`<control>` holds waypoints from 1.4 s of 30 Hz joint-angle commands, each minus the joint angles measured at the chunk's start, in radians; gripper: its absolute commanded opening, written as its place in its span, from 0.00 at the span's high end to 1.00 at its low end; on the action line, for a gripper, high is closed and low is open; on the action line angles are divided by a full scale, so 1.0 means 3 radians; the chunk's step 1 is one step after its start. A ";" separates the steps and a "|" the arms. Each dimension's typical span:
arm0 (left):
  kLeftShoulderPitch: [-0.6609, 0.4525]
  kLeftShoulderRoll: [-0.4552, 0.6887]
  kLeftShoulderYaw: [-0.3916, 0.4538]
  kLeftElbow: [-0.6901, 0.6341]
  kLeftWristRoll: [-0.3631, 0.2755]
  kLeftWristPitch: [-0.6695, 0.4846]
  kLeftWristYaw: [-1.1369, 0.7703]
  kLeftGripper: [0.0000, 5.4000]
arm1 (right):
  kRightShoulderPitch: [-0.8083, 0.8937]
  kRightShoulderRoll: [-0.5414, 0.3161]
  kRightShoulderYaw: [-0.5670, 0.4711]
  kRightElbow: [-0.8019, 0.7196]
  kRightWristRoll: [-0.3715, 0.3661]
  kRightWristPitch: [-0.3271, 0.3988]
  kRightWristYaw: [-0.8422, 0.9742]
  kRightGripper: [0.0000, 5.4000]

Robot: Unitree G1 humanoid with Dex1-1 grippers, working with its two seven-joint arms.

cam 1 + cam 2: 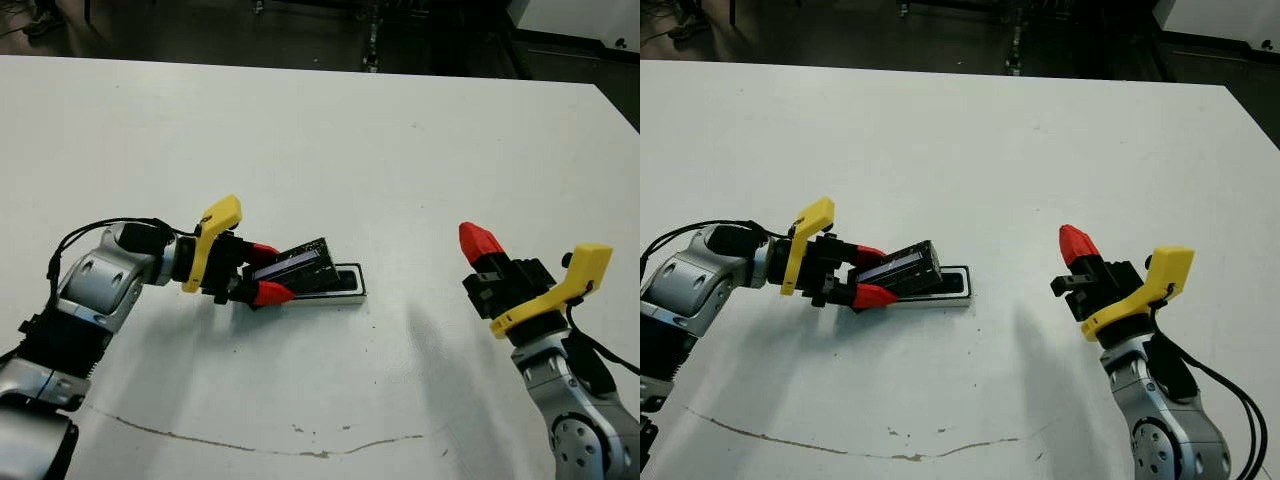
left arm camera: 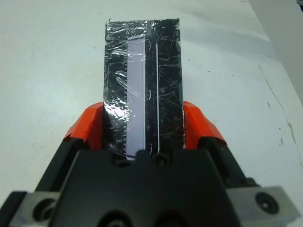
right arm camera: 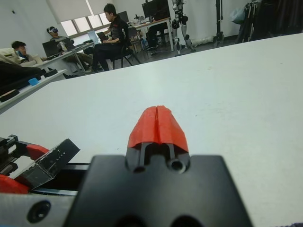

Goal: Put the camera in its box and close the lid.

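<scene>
My left gripper [image 1: 268, 272] is shut on the lid [image 1: 300, 267], a glossy black flat cover with reflective streaks. The lid tilts over the left end of the box [image 1: 352, 296], its far edge raised. The box is a small white tray lying on the table. The uncovered right end of its recess shows black, which looks like the camera [image 1: 346, 281] lying inside; the rest of it is hidden under the lid. In the left wrist view the lid [image 2: 142, 90] sits between both red fingers [image 2: 90, 128]. My right gripper [image 1: 478, 243] is shut and empty, well to the right of the box.
The white table [image 1: 330, 150] stretches wide behind and between the arms. A thin dark crack line [image 1: 250, 440] runs across it near the front. In the right wrist view people [image 3: 111, 33] sit at desks beyond the table's far edge.
</scene>
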 commanded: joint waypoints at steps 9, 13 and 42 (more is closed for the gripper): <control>0.0305 -0.0120 -0.0137 -0.0275 0.0064 -0.0022 0.0247 0.41 | 0.0019 -0.0033 -0.0022 0.0020 0.0020 -0.0005 -0.0004 1.00; 0.0334 -0.0159 -0.0180 -0.0316 0.0148 -0.0043 0.0423 0.41 | 0.0022 -0.0034 -0.0020 0.0029 0.0016 -0.0026 0.0015 1.00; 0.0010 -0.0502 -0.0458 0.0422 0.0495 -0.0614 0.0250 0.41 | 0.0018 -0.0041 -0.0022 0.0004 0.0017 -0.0033 0.0015 1.00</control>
